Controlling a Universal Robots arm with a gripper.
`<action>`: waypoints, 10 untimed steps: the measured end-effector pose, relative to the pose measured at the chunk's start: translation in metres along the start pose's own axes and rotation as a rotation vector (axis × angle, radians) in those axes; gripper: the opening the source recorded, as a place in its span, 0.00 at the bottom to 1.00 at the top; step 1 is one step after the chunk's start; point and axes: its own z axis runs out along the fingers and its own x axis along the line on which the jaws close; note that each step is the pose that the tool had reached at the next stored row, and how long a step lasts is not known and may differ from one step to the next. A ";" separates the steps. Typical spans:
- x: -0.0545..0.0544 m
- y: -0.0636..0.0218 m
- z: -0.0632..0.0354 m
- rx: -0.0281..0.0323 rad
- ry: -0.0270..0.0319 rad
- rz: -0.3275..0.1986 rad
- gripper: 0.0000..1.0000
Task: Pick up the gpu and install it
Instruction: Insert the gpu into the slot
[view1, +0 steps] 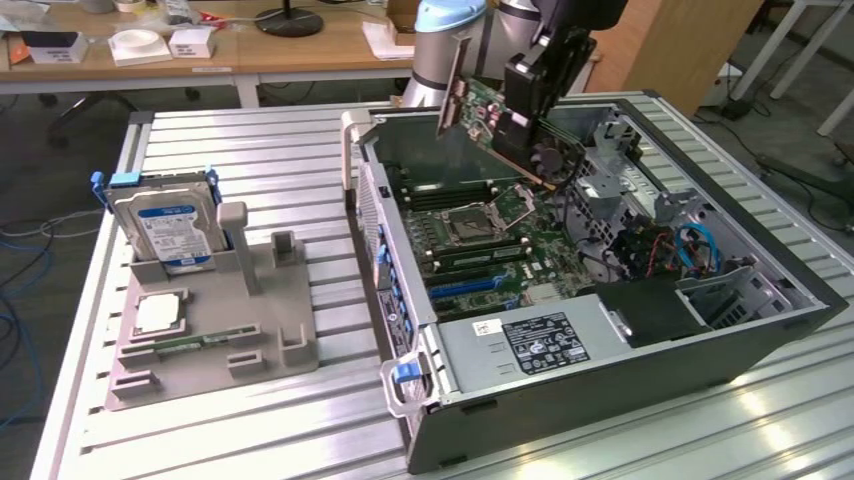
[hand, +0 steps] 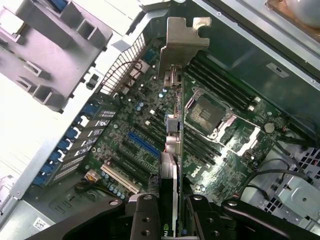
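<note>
Clearly lifted off the table, the gpu (view1: 491, 118) hangs in the air over the far end of an open computer case (view1: 747, 330), above the green motherboard (view1: 487, 240) and not touching it. The gripper (view1: 541, 85) is closed on the card, one finger against each flat face (the wrist view shows the black fingers (hand: 145, 215) clamped either side of the thin board), so the card is held on edge. In the exterior view its long edge slopes downward toward that view's right.

Seen from the wrist, the card's long axis runs straight out from the gripper to its silver bracket (hand: 182, 37), which points toward the vented rear wall of the case. Below it, the blue slot (hand: 142, 144) and its neighbouring slots lie on the side of the card away from the processor socket (hand: 210, 112). The card appears to sit at an angle to those slots, not lined up over one.

Well apart, on the table's grey tray (view1: 267, 340), a hard drive (view1: 167, 225) stands upright.
</note>
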 end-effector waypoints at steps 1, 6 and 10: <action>0.000 0.0000 0.0000 0.0002 0.0003 -0.004 0.27; 0.000 0.0000 0.0000 0.0006 0.0012 -0.028 0.27; 0.000 0.0000 0.0000 -0.0063 -0.0030 -0.049 0.27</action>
